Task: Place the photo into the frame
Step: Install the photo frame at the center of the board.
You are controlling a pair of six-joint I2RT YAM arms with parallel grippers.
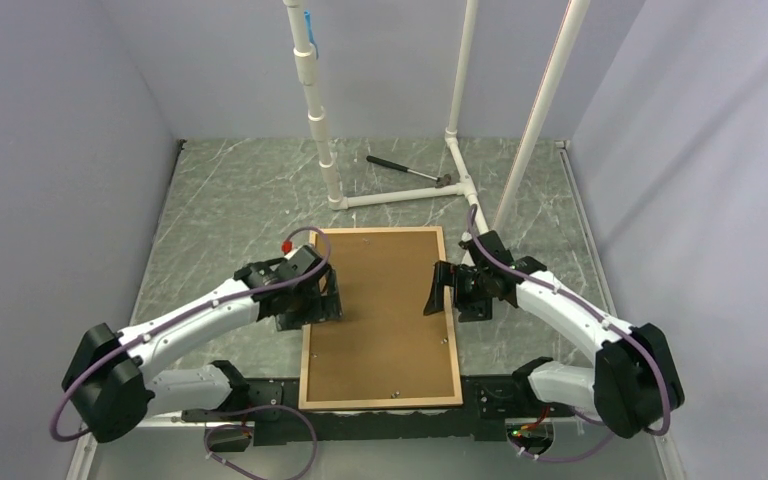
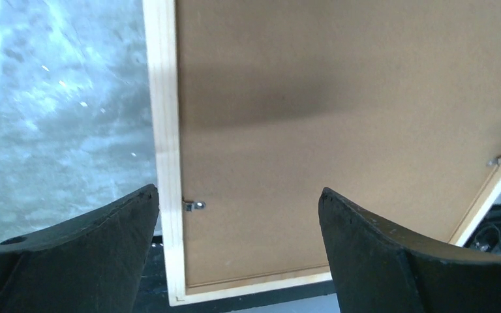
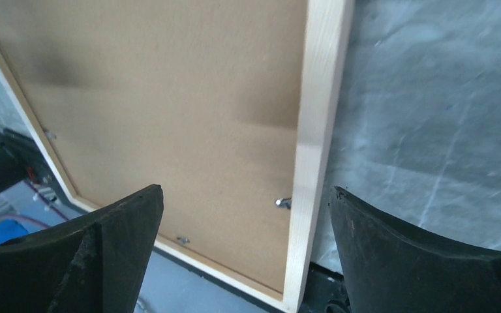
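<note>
The light-wood frame (image 1: pixel 380 403) lies flat on the table between the arms, back side up, with the brown backing board (image 1: pixel 380 310) sitting inside it. The photo is not in view. My left gripper (image 1: pixel 315 297) is open and empty over the frame's left edge (image 2: pixel 163 130). Its jaws straddle that border and the board (image 2: pixel 339 117), with a small metal clip (image 2: pixel 196 205) between them. My right gripper (image 1: pixel 442 290) is open and empty over the frame's right edge (image 3: pixel 319 117). It straddles the border and the board (image 3: pixel 169 98), near another clip (image 3: pixel 282 203).
A white pipe stand (image 1: pixel 400 195) rises at the back of the marbled table (image 1: pixel 230 200). A hammer (image 1: pixel 405 168) lies beside its base. Grey walls close in left, right and back. The frame's near end overhangs the black arm mount (image 1: pixel 260 395).
</note>
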